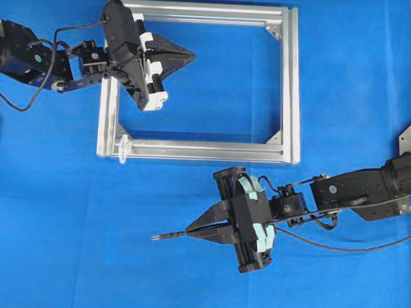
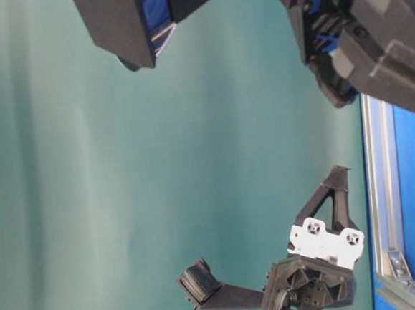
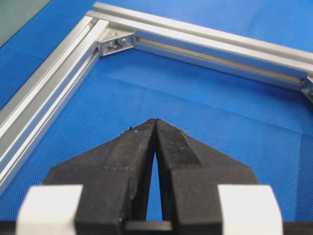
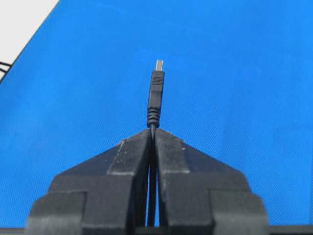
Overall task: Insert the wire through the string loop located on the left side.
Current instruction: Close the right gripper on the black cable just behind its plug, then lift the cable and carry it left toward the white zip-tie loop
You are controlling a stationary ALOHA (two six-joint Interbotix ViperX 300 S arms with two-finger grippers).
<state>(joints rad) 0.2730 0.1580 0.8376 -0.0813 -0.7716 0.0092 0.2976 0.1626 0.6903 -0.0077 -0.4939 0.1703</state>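
String loop (image 1: 123,148): whitish speck at the frame (image 1: 290,83)'s 7 o'clock corner, too small to tell its opening; absent from both wrist views.

Wire (image 1: 365,247): leaves overhead picture at 3 o'clock edge; stretch inside the right gripper (image 1: 192,230) hidden.

Table-level view: dark blurred arm parts at 12 and 1 o'clock, cut by the edges; frame clipped at 4 o'clock.

wire (image 4: 156,98): black, plug tip forward | string loop (image 1: 123,148): whitish, seemingly on frame corner

Silver aluminium frame (image 1: 290,83) with corner brackets (image 1: 274,30) on blue cloth (image 1: 66,209)
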